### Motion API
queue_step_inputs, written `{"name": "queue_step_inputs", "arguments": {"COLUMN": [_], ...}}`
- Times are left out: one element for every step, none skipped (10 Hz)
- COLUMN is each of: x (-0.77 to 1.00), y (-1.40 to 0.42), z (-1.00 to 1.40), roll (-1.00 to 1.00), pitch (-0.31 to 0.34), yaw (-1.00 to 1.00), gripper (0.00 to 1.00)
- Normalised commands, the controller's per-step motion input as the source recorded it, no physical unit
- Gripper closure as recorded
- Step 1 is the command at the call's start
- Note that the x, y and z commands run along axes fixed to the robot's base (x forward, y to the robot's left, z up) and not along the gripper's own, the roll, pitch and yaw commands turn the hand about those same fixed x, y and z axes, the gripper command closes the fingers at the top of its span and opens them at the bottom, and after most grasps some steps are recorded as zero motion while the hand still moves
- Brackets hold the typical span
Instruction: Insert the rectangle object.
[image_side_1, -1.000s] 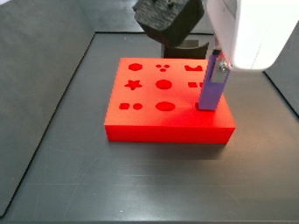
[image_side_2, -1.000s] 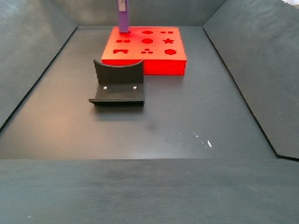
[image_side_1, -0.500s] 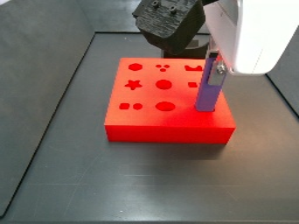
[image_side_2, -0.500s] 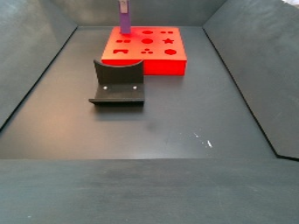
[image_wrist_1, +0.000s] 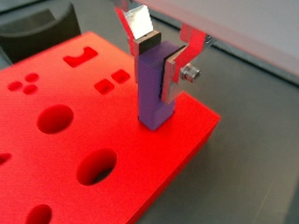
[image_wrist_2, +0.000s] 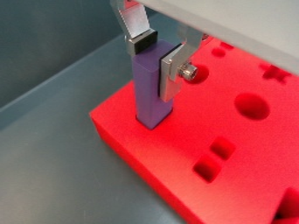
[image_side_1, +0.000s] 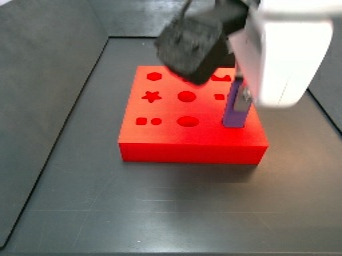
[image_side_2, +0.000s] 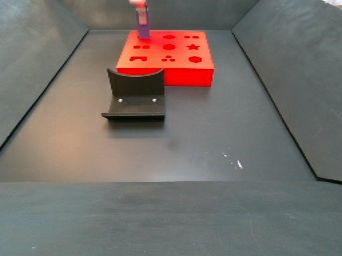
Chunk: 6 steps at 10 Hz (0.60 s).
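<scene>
The purple bar (image_wrist_1: 156, 87) stands upright with its lower end sunk into a hole near a corner of the red block (image_wrist_1: 70, 140); both wrist views show it so (image_wrist_2: 152, 87). The end effector (image_wrist_1: 163, 54) sits at the bar's upper end, its two silver fingers (image_wrist_1: 140, 28) flanking the top of the bar. One dark pad lies just above the bar's top edge, so whether the fingers grip the bar or have parted from it cannot be told. In a side view the bar (image_side_1: 237, 105) appears at the block's right edge, in the centre right of the frame, under the blurred arm. In a side view the block (image_side_2: 167, 55) lies at upper centre on the dark desk (image_side_2: 201, 150), with the fixture (image_side_2: 134, 95) just below it at centre left, apart from the block.
</scene>
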Motion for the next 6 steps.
{"name": "queue_step_inputs", "arguments": {"x": [0.12, 0.08, 0.06, 0.0, 0.0, 0.0], "y": [-0.02, 0.0, 0.0, 0.0, 0.02, 0.0], "z": [-0.77, -0.68, -0.25, 0.0, 0.0, 0.0], "roll": [0.07, 0.02, 0.1, 0.01, 0.03, 0.0], "pitch": [0.0, 0.0, 0.016, 0.0, 0.0, 0.0], "yaw": [-0.15, -0.14, -0.06, 0.0, 0.0, 0.0], "gripper": [1.0, 1.0, 1.0, 1.0, 1.0, 1.0]}}
